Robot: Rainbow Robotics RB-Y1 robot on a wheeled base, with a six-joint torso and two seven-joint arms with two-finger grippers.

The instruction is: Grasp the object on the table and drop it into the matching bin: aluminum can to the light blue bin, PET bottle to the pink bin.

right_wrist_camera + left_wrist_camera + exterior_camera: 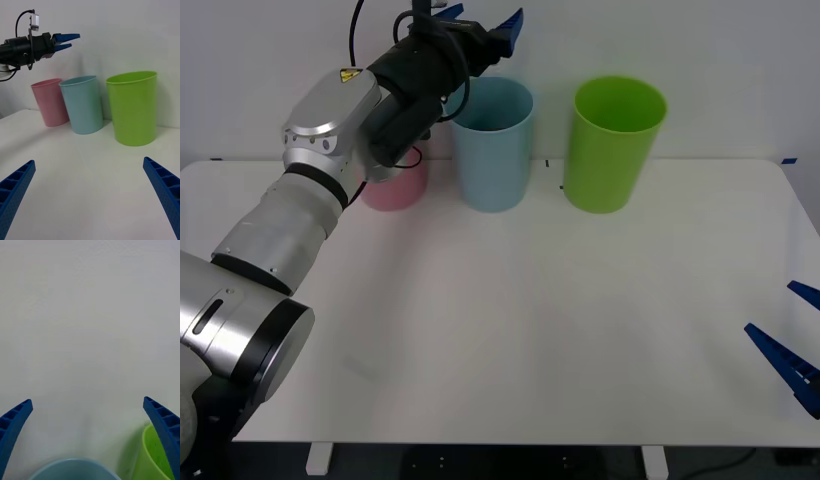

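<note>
The pink bin (395,185) stands just left of the light blue bin (494,145), half hidden behind the left arm. That arm stretches forward over the counter (530,320), its left gripper (480,25) held level above the light blue bin's rim, fingers spread wide and empty. Whether the can lies inside cannot be made out. A lime green bin (612,143) stands right of the blue one. The right gripper (792,345), well right of it, is cut off at the edge, wide open, empty.
</note>
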